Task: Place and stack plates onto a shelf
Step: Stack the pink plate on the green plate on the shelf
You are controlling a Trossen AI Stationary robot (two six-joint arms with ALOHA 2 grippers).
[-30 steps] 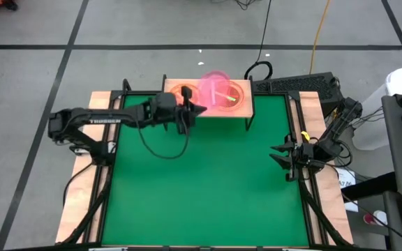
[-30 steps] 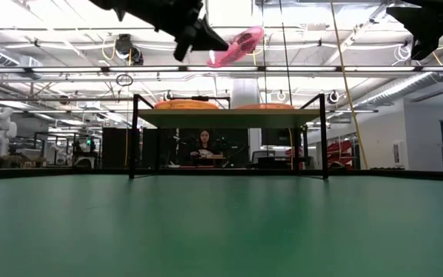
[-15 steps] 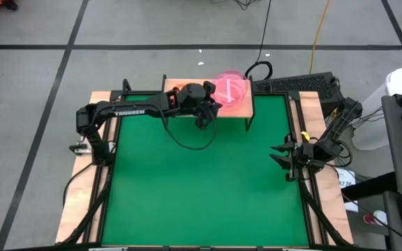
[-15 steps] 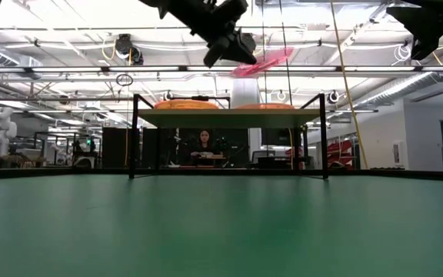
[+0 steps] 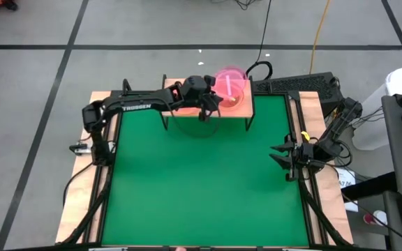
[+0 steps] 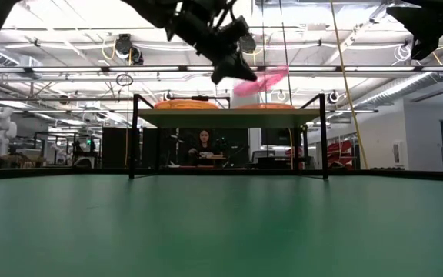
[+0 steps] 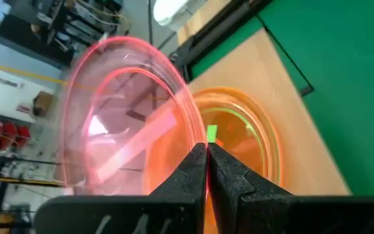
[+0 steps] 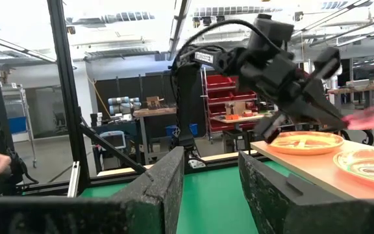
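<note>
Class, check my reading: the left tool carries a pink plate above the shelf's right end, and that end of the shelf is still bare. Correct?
Not quite. The left tool does hold the pink plate above the shelf, but that end is not bare: the left wrist view shows an amber plate already lying there.

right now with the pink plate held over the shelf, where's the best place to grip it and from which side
By its thin rim, pinched edge-on, as the left gripper does now. The pink plate is shallow and tilted above the shelf, over the right-hand amber plate stack, so only the raised rim gives the fingers a hold. Coming from the shelf's left side looks best.
</note>
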